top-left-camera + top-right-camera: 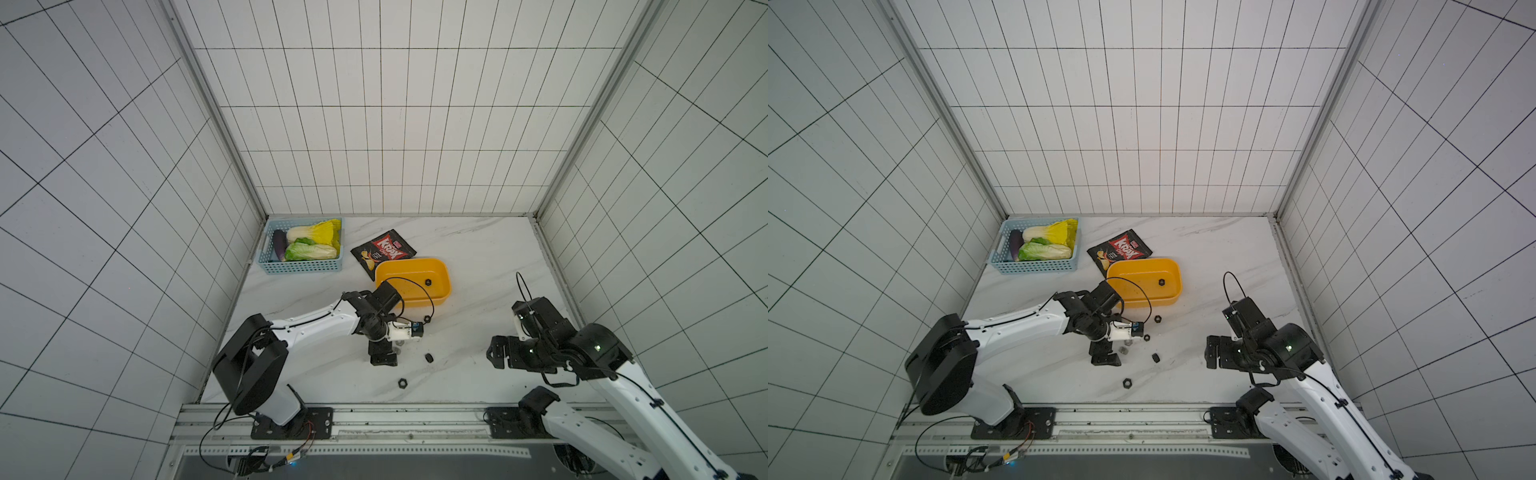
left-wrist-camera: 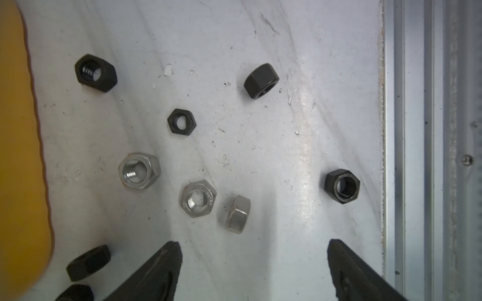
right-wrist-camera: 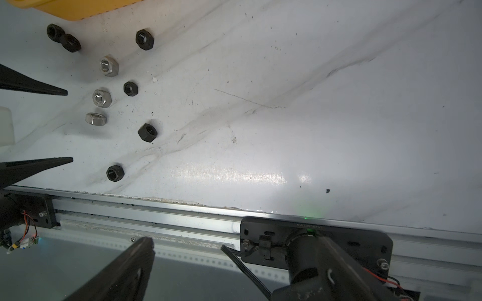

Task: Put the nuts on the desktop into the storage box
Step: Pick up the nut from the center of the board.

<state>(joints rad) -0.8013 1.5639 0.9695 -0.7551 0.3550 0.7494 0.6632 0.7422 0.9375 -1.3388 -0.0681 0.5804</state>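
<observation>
Behind the storage box [image 1: 436,298] lies a KRAX bag [image 1: 382,251]; left fingers [image 2: 156,273] and right fingers [image 3: 125,271] gape.

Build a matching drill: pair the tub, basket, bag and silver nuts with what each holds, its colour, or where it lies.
Things:
1. yellow tub
2. blue basket
3. chip bag
4. silver nuts

Descriptions:
A. holds vegetables
B. loose on the table
C. holds one black nut
D. black with red lettering

Pairs: 1-C, 2-A, 3-D, 4-B
</observation>
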